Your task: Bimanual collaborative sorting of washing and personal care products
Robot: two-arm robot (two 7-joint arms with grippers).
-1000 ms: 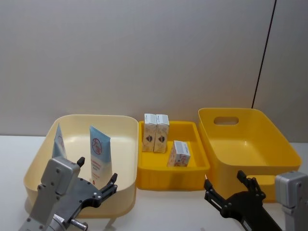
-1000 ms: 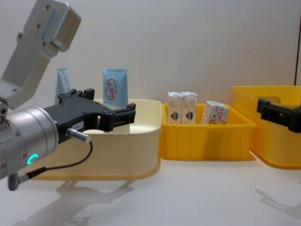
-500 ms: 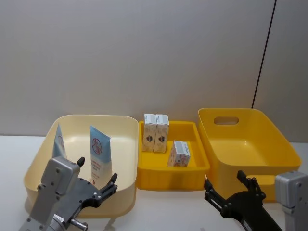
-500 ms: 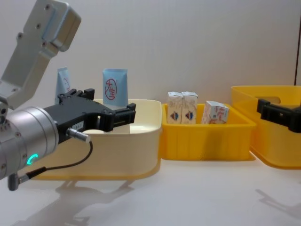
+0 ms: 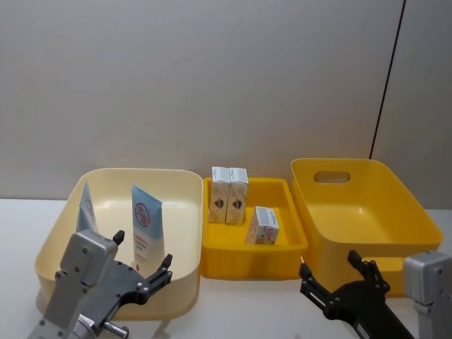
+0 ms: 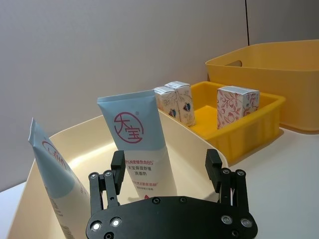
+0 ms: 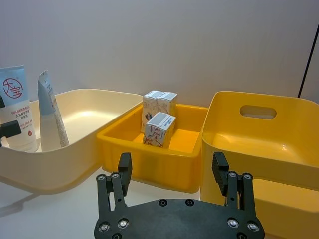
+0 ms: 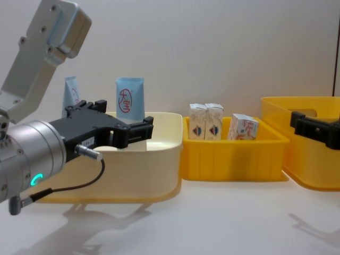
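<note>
— Inside the cream bin (image 5: pixel 134 171), at the left, two tubes (image 5: pixel 145 215) stand upright, one by its left wall, one nearer the middle.
— And the cartons (image 5: pixel 229 194)?
— Three in the tray (image 5: pixel 251 263) beside it: two touching at the back, a third leaning nearer the front.
— The claws?
— Left gripper (image 5: pixel 143 248) hovers at the cream bin's near wall, jaws spread, holding nothing. Right gripper (image 5: pixel 328 263) sits low before the big bin (image 5: pixel 367 212), likewise spread and unladen.
</note>
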